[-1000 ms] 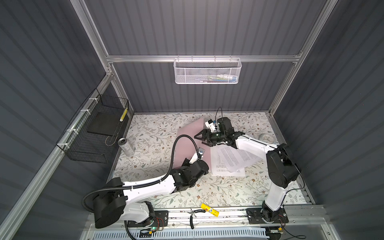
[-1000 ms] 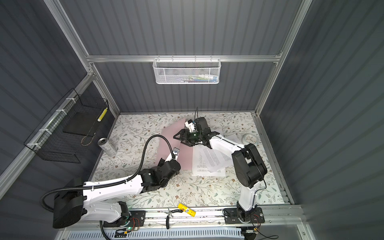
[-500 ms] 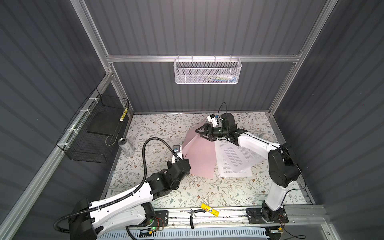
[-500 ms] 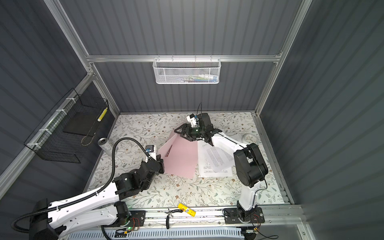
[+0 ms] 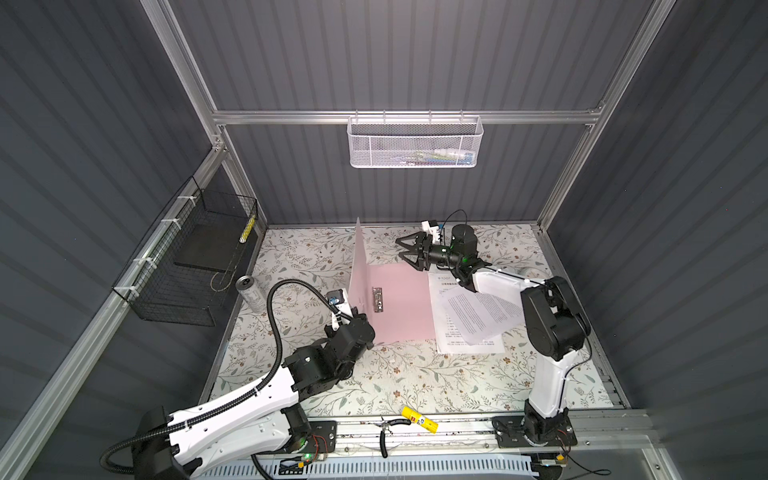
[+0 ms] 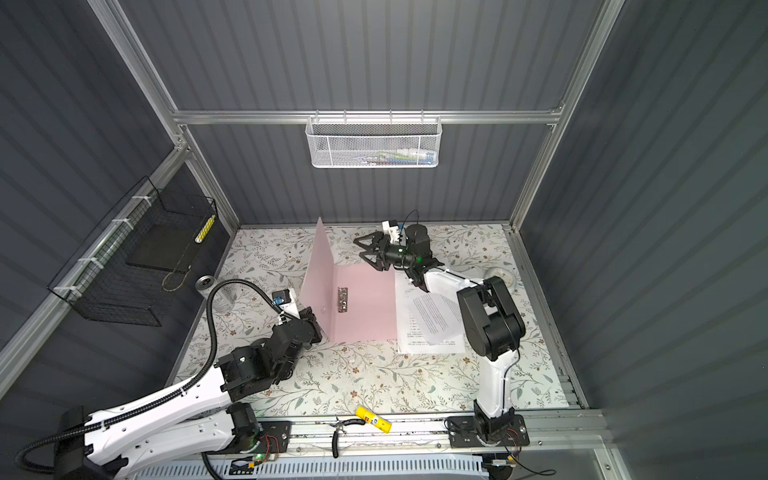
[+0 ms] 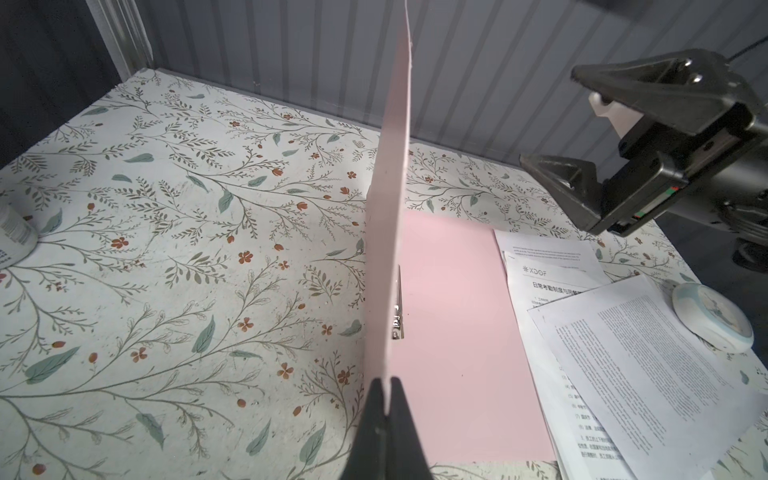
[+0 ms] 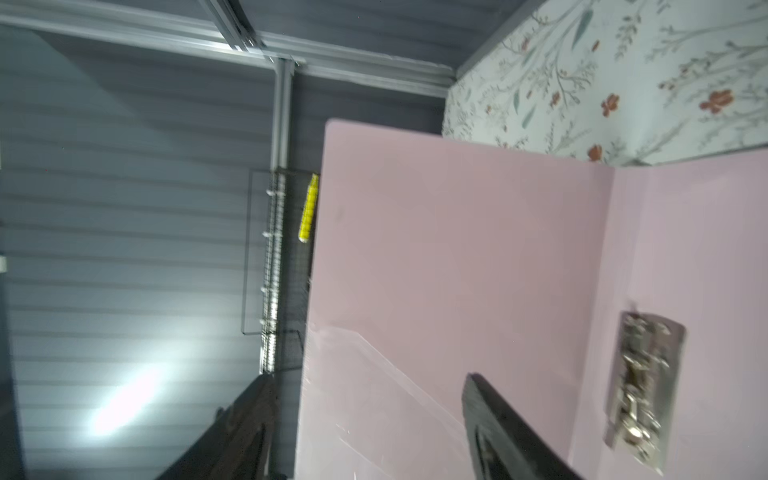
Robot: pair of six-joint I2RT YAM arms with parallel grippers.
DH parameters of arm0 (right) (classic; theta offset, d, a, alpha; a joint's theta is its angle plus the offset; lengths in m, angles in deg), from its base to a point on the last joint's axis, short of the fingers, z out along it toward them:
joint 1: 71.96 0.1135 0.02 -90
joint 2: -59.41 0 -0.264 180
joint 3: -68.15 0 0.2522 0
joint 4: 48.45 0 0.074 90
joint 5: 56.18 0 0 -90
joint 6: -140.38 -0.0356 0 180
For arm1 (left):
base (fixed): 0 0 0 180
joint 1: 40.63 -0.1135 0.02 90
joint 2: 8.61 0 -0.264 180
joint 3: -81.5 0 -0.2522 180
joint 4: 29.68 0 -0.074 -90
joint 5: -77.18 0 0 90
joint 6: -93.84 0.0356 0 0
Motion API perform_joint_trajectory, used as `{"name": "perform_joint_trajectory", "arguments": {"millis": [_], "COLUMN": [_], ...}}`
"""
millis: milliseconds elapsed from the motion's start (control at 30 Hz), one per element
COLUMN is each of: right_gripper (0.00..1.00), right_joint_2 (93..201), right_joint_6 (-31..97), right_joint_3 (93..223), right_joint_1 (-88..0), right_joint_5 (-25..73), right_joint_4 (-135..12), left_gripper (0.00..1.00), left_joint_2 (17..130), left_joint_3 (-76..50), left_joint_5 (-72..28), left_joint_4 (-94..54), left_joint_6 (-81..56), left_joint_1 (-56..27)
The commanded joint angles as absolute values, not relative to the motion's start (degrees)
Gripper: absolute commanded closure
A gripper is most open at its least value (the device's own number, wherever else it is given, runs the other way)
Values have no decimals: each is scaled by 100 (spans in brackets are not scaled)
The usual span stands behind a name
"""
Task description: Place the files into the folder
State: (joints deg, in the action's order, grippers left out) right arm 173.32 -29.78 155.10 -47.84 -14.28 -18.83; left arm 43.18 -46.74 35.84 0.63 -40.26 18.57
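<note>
Pink folder point(image 5: 399, 299) cover pinched upright in left gripper point(image 7: 388, 397), long edge running straight away from it; right gripper point(image 5: 404, 253) spread wide beyond, rightward.

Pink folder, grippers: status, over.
Left gripper shut on upright cover of pale pink flat folder. Right gripper open, empty. White printed paper sheets beside folder, not inside. Nothing blocking.

"XDOF" heading one sheet of the files point(image 7: 615, 353), Chinese title beneath it, smaller print illegible
</note>
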Motion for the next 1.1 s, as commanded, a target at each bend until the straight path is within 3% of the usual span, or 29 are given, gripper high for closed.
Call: {"name": "perform_joint_trajectory", "arguments": {"millis": [0,200,400,600,700,767,800,900,1067], "right_gripper": [29,33,34,35,36,37,37,39,40], "right_joint_2": [17666,17385,17278,17456,17582,17655,17693,17854,18105], "right_joint_6": [-4700,-3195,-1408,-699,-459,-296,-227,-75,149], "right_joint_3": [15345,15183,15841,16589,16954,17193,17284,17624,18081], "right_joint_1": [-4877,-4759,-4225,-3762,-3600,-3502,-3460,-3366,-3251], "right_joint_5": [-1665,-1786,-1581,-1505,-1496,-1462,-1444,-1443,-1302], "right_joint_4": [244,-1904,-4409,-5334,-5659,-5889,-5974,-6211,-6565], "left_gripper": [100,100,100,100,80,52,47,39,38], "left_joint_2": [4265,4208,4193,4049,3849,3718,3674,3621,3718], "left_joint_3": [-4587,-4563,-4613,-4571,-4481,-4341,-4254,-3795,-3103], "left_joint_5": [3684,3739,3780,3779,3759,3725,3690,3612,3309], "left_joint_4": [60,207,323,562,596,656,685,1046,1140], "left_joint_6": [-4283,-4244,-4341,-4320,-3997,-3726,-3590,-3371,-2892], "left_joint_1": [1842,1840,1835,1835,1835,1835,1835,1835,1835]}}
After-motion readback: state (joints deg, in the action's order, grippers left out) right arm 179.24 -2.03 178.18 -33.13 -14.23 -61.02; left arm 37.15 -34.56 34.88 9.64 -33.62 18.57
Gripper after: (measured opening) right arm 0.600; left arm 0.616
